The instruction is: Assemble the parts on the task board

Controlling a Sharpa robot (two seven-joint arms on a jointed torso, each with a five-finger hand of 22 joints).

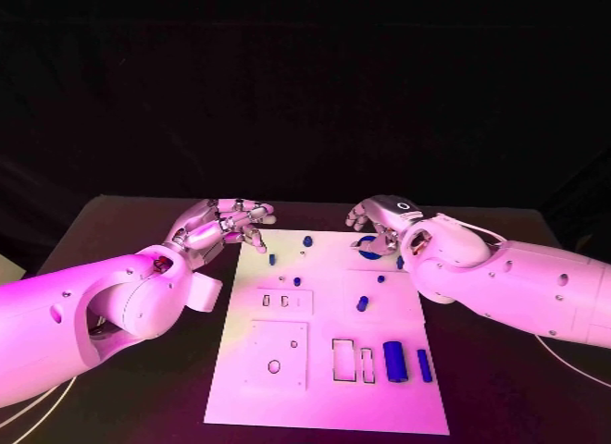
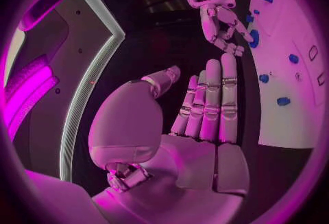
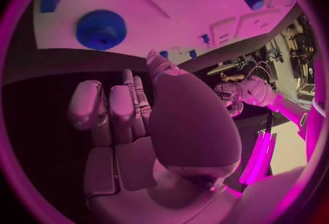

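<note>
The white task board [image 1: 330,388] lies in the middle of the table with small blue parts on it. My left hand [image 1: 226,223] hovers at the board's far left corner; its fingers [image 2: 208,100] are slightly bent and close together and hold nothing. My right hand [image 1: 380,218] hovers over the far right corner, just beyond a round blue disc [image 1: 369,248] [image 3: 101,29]. Its fingers [image 3: 113,111] are partly curled and empty. A thick blue cylinder [image 1: 395,361] and a thin blue bar [image 1: 425,365] lie near the board's front right. Small blue pegs [image 1: 362,302] stand mid-board.
Cut-outs [image 1: 343,359] and raised white panels [image 1: 278,356] take up the board's near half. Dark table [image 1: 505,407] surrounds the board on both sides. My two white forearms [image 1: 519,287] flank the board's far half.
</note>
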